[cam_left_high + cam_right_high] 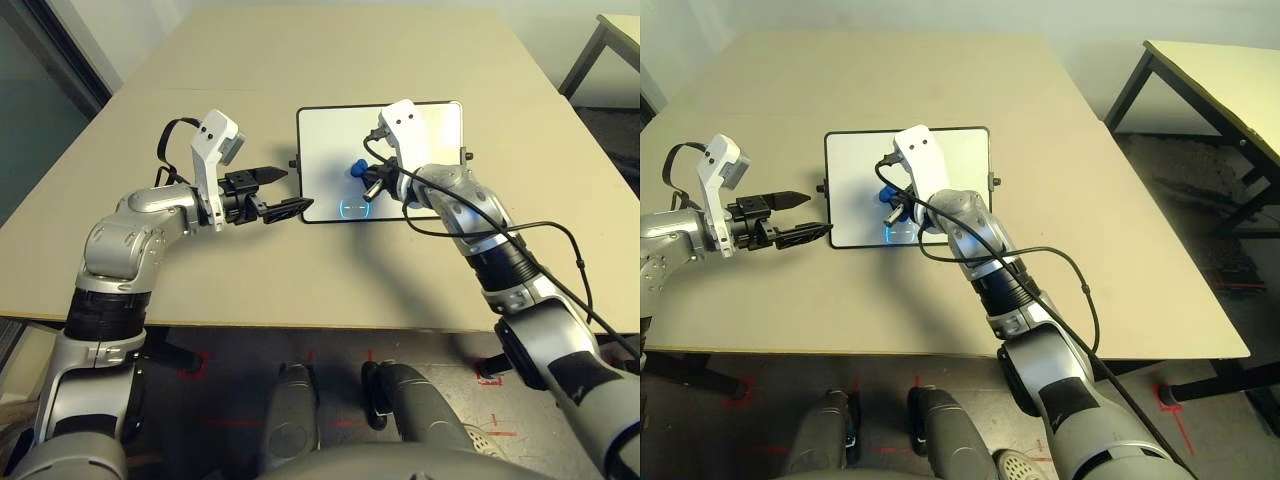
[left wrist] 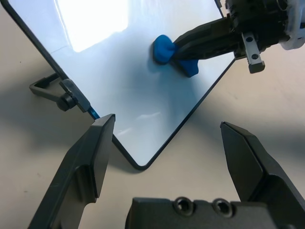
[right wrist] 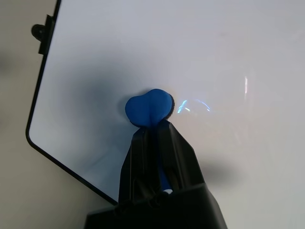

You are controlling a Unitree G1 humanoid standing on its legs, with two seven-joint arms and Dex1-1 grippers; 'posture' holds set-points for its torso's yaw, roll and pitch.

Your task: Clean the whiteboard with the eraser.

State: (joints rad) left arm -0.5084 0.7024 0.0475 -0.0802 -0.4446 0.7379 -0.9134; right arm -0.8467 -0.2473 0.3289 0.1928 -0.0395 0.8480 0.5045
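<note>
Just above mid-frame in the left eye view, the right claw (image 1: 366, 180) is clamped on the eraser (image 1: 356, 168), pressing it onto the whiteboard (image 1: 330, 140) lying flat on the counter (image 1: 300, 60). Blue reflections lie just below the eraser, toward the board's bottom edge. The left claw (image 1: 285, 192) hangs spread wide by the board's lower-left corner, holding nothing.

beige table (image 1: 1090, 200) | second table (image 1: 1230, 80) right | dark floor (image 1: 1200, 190)

eraser (image 1: 356, 168) on whiteboard (image 1: 330, 140) | L gripper (image 1: 279, 191) left of board
</note>
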